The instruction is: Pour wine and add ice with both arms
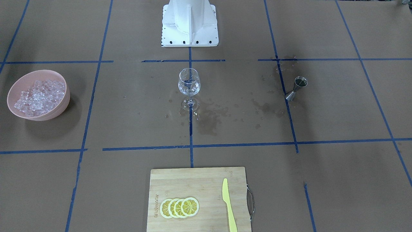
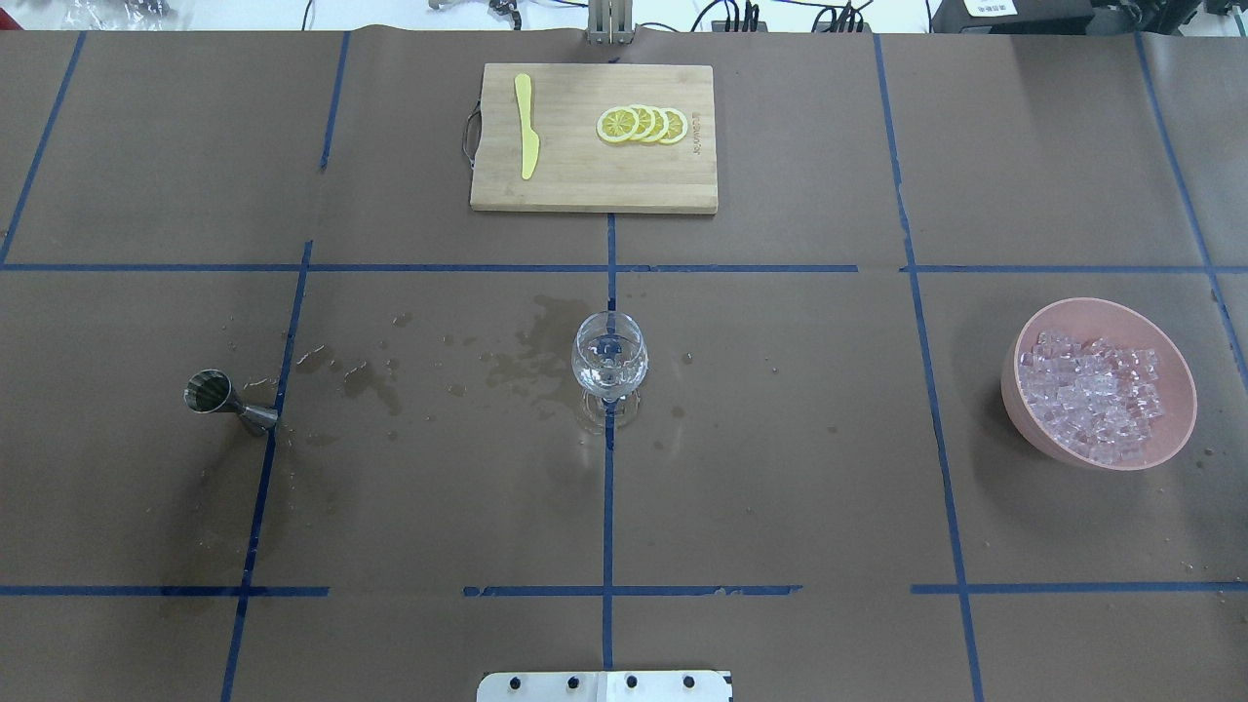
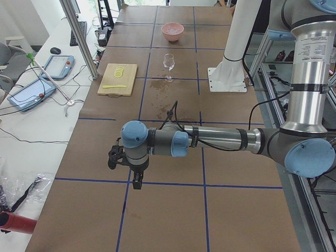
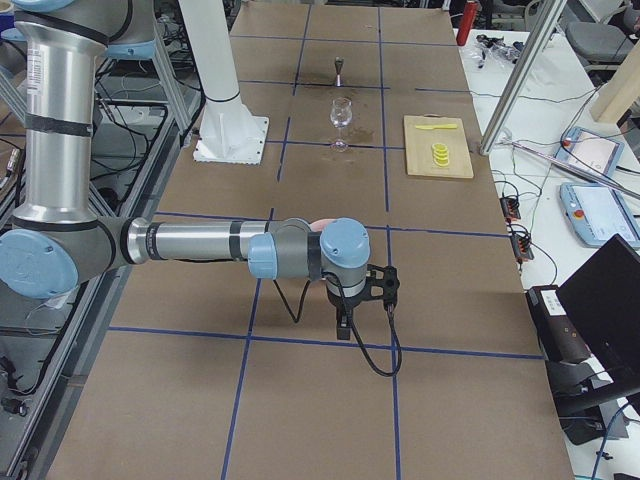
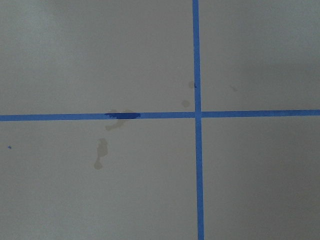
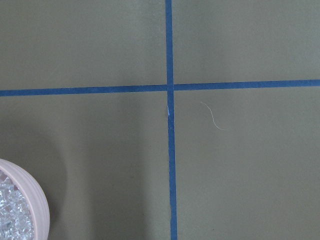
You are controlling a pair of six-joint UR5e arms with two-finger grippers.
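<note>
On table, right: ice (image 2: pixel 1090 395) heaped in pink bowl (image 2: pixel 1024 414), near right gripper (image 4: pixel 360 305)
Centre: wine glass (image 2: pixel 608 359), well apart from both
State, left gripper (image 3: pixel 126 170) and right gripper: cannot be told

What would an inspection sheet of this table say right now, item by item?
Surface: brown paper table with a blue tape grid; wet stains near the glass.
Job's things: wine glass upright at centre, contents unclear; pink bowl heaped with ice; metal measuring cup upright, standing apart.
Clutter: wooden board with lemon slices and a yellow knife.
Pincers: left pincer and right pincer point down over the table's ends; open or shut cannot be told.
Cables: black cable loops below the right pincer.
Surroundings: tablets and a laptop on side benches.
</note>
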